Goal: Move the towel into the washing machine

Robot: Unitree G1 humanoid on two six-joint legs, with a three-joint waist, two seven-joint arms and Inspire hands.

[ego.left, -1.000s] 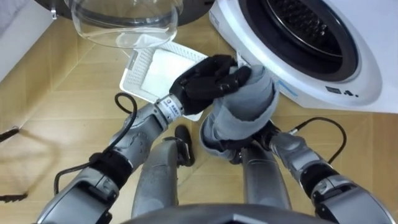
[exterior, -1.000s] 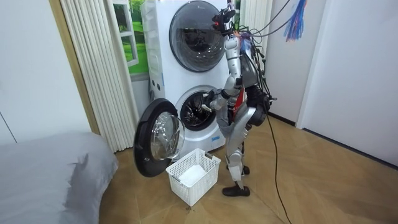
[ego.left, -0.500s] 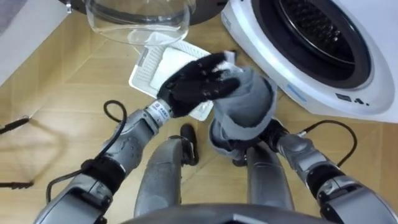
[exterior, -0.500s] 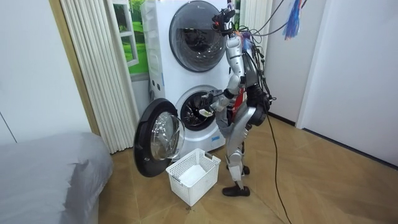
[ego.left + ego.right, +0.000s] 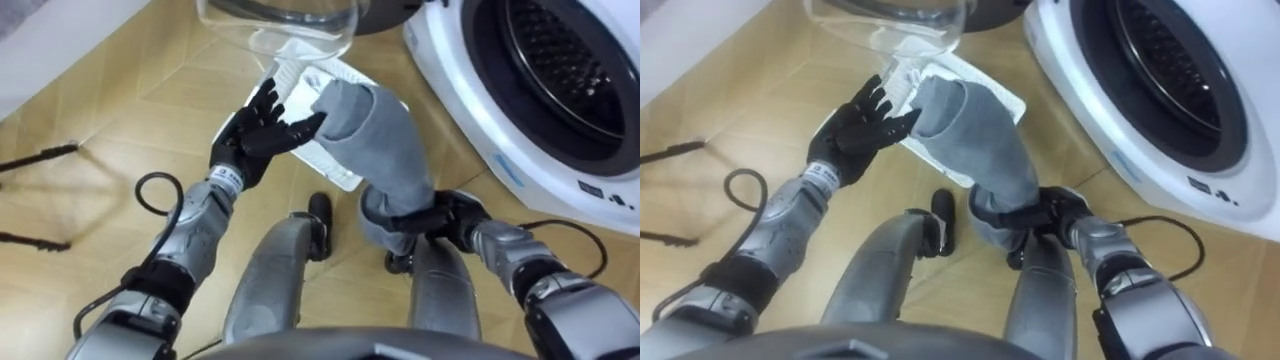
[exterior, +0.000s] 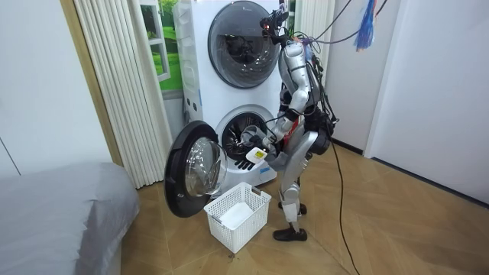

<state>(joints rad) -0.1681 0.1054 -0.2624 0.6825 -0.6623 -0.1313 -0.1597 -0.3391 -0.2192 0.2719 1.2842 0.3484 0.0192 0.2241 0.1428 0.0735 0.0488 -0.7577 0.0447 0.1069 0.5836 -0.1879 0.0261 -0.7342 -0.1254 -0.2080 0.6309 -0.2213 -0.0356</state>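
Standing by washer (image 6: 205, 107) – right hand (image 5: 440, 218) clutching towel (image 5: 385, 150), left hand (image 5: 255, 135) splayed

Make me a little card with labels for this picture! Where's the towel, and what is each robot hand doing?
towel: grey, held up, not yet inside the washing machine
right hand: curled round the towel's lower end
left hand: open, fingertips at the towel's upper end
door: swung open
basket: white, beside the robot's feet
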